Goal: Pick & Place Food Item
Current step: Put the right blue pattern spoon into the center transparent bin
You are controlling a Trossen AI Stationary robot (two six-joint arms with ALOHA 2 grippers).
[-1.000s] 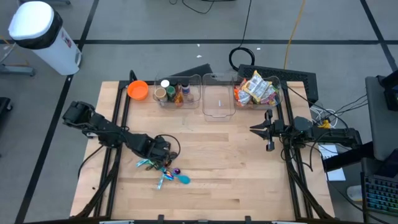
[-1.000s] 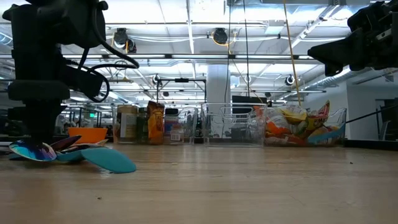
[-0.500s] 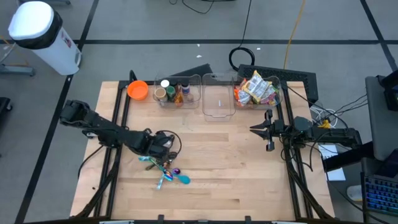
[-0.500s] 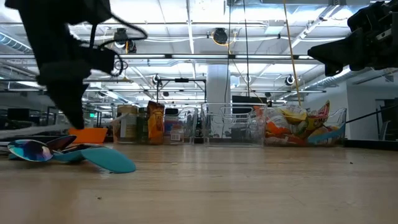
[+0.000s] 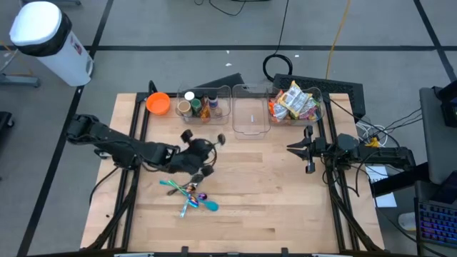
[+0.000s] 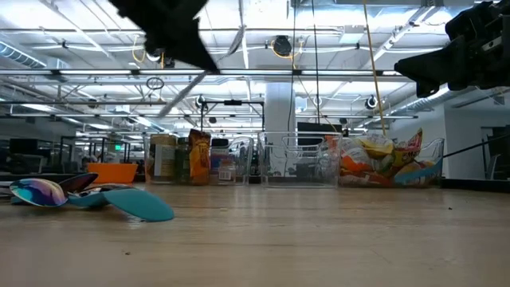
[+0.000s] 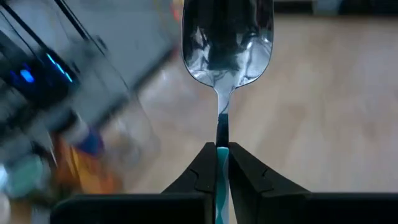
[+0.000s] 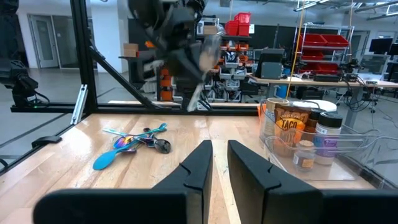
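Observation:
My left gripper (image 5: 207, 146) is shut on a spoon with a silver bowl (image 7: 227, 40) and hangs above the table, between the utensil pile (image 5: 187, 194) and the clear bins. It also shows in the right wrist view (image 8: 180, 43) and at the top of the low view (image 6: 171, 32). The pile of coloured utensils lies flat on the wood (image 6: 88, 195). The snack bags (image 5: 294, 102) sit in the far right bin. My right gripper (image 5: 308, 151) waits slightly open near the table's right edge. My left gripper pinches the spoon's thin handle (image 7: 222, 134) between its two fingers, a little behind the bowl. The spoon runs along the fingers, and its bowl sticks out past the fingertips. A teal stretch of the handle (image 7: 221, 171) lies back between the fingers. The spoon is lifted clear of the table.
Three clear bins stand along the far edge: one with jars and bottles (image 5: 196, 107), one empty middle bin (image 5: 250, 116), one with the snack bags. An orange bowl (image 5: 158, 103) stands at the far left. A teal spoon (image 5: 208, 205) lies at the pile's near side.
My left gripper has risen from the utensil pile and gone toward the far and right side of the table, tipping up as it went. It has carried the spoon out of the pile, lifted clear. The rest of the pile stays on the table.

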